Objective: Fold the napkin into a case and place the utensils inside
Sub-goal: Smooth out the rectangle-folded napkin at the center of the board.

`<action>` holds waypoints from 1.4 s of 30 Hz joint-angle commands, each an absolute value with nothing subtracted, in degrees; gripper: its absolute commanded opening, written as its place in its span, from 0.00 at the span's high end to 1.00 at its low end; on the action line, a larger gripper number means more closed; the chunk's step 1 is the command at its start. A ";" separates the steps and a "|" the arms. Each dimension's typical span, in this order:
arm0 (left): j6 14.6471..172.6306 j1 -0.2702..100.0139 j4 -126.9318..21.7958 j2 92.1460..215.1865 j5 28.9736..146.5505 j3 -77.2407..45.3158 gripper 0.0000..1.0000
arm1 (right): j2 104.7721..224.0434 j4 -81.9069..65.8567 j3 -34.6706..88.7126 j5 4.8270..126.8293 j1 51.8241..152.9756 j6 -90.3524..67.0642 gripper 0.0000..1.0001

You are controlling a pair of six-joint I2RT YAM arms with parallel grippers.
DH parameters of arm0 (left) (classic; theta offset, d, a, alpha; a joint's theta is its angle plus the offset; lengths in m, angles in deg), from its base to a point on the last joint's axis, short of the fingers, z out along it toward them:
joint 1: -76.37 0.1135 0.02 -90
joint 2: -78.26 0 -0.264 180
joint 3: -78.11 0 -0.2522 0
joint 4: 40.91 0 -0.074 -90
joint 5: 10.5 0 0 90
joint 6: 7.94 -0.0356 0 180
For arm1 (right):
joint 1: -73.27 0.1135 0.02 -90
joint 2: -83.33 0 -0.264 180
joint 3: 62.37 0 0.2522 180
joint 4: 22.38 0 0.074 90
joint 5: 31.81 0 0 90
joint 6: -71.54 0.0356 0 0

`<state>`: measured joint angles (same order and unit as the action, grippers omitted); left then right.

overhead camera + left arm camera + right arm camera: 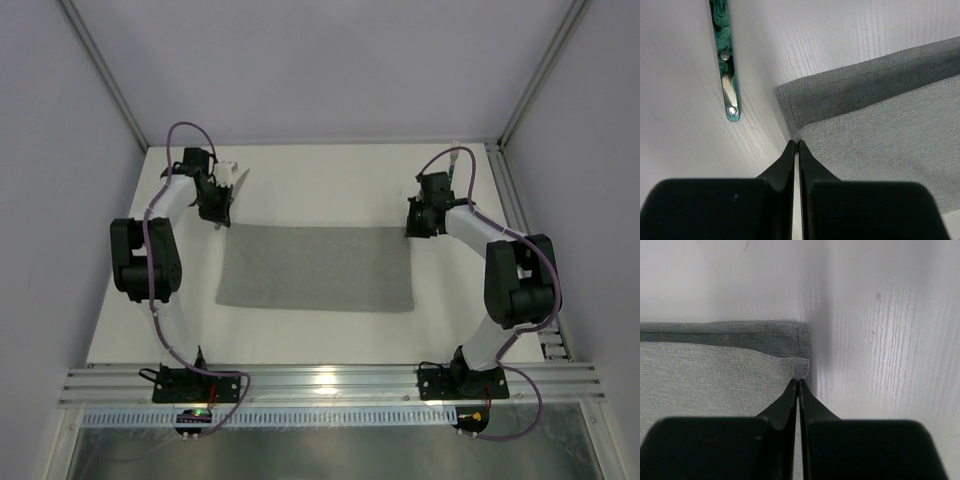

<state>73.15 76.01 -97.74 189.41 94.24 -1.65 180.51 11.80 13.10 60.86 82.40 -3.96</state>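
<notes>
Top external: the napkin lies mid-bench, between your two arms' tips. Left wrist: a teal utensil handle sits just off the napkin's far-left corner, not touching. Left gripper and right gripper: jaws together, tips at the upper layer's far corners; you cannot tell if cloth is pinched. Napkin folded flat, long axis left to right.
</notes>
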 commanded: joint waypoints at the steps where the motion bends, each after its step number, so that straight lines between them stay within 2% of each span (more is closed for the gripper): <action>1: 73.53 76.11 -95.54 191.11 92.34 0.46 1.00 | 182.37 10.36 16.07 60.30 81.63 -3.43 0.97; 14: 73.18 76.19 -95.19 196.03 90.84 1.60 1.00 | 188.53 9.66 17.74 61.44 81.18 -4.31 0.97; 32: 74.50 76.19 -94.13 192.52 91.54 3.10 1.00 | 186.33 11.86 20.99 59.86 81.18 -4.13 0.97; 42: 74.41 76.19 -95.01 195.24 90.93 3.89 1.00 | 188.88 11.68 21.08 60.21 80.65 -4.22 0.97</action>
<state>74.20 75.95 -96.45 196.17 92.08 2.30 188.38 12.09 18.80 61.72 81.28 -3.67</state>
